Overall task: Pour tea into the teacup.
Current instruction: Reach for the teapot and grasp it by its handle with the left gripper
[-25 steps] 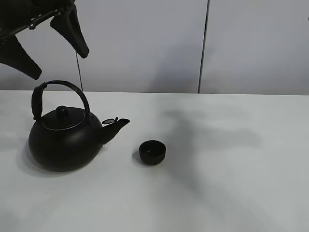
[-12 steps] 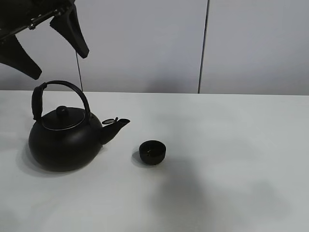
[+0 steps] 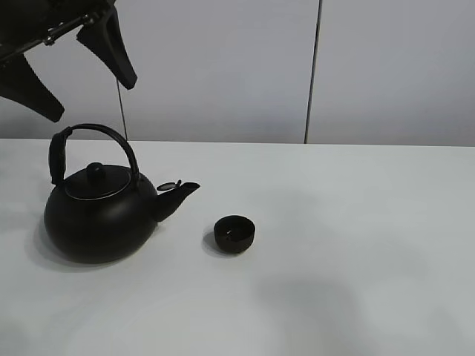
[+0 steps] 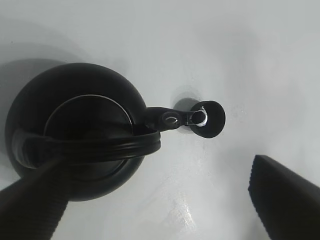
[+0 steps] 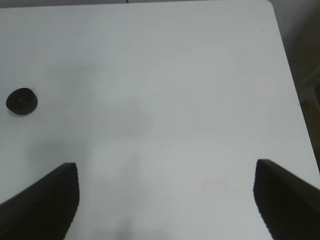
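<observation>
Exterior high: left gripper point(image 3: 90, 99) hangs above kettle point(image 3: 100, 219), jaws spread, empty; teacup point(image 3: 234, 233) stands on white table point(image 3: 356, 222) near the spout, apart from it.
Left wrist: arched handle point(image 4: 100, 148) lies roughly parallel to the jaw line; judgement: turn the wrist, descend onto its crown, clamp firmly.
Right wrist: right gripper point(image 5: 164, 200) spread, empty, well apart from teacup point(image 5: 21, 101); nothing stands between spout and cup.

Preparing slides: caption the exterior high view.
Open left gripper hangs above round black arched-handle kettle, spout facing small matte-black teacup on white table.
</observation>
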Robot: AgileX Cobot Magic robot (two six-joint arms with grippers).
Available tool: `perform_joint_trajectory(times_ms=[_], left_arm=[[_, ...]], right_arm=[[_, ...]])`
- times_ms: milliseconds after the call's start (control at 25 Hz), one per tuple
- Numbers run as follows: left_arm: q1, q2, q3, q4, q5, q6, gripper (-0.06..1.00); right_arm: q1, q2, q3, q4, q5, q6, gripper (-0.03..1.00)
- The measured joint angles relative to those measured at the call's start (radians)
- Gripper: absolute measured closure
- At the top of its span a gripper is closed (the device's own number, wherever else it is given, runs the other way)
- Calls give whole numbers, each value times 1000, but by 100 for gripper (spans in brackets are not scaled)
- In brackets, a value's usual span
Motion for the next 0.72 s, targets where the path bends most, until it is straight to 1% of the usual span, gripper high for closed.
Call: perform_joint_trajectory(times_ms=[200,360,560,720], left_arm=[[0,0,0,0,0,0,25],[0,0,0,0,0,1,25],[0,0,0,0,0,1,25],[0,0,0,0,-1,1,25]], right_arm=[[0,-251,103,0,5,0,32],[0,-381,167,0,11,0,32],[0,-394,230,0,25,0,33],[0,-394,260,0,-5,0,33]])
